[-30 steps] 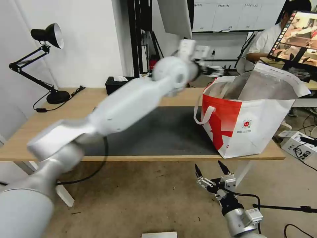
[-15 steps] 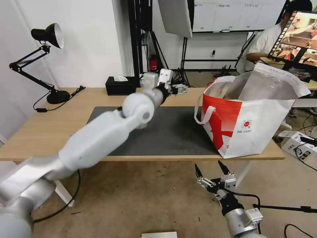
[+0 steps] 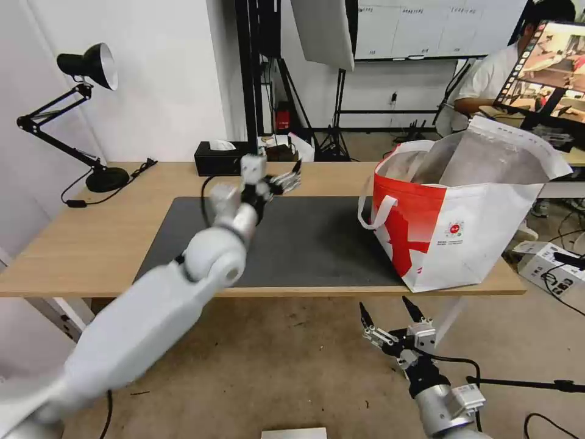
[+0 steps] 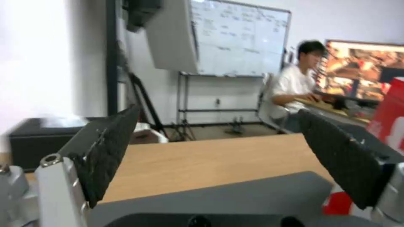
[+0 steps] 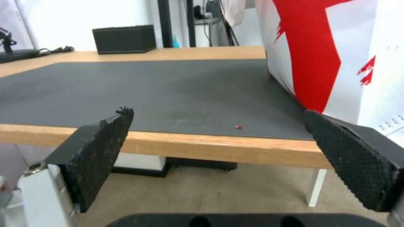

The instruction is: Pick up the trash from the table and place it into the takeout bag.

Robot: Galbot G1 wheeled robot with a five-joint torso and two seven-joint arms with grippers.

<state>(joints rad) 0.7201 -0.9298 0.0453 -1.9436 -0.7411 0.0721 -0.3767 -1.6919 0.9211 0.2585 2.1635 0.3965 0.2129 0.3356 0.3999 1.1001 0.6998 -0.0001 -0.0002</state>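
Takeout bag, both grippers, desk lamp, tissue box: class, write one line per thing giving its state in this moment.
Takeout bag: upright on the table, mouth open.
Left gripper: open, holding nothing, above the mat.
Right gripper: open, holding nothing, in front of table edge.
Desk lamp: standing, unlit.
Tissue box: tissue sticking out.

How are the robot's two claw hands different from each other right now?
The left gripper reaches out above the table, near the far edge of the dark grey mat; the right gripper is held in front of the table, slightly above its top, over the floor. The left gripper points sideways toward the takeout bag; the right gripper points forward toward the table. Both are open and hold nothing.
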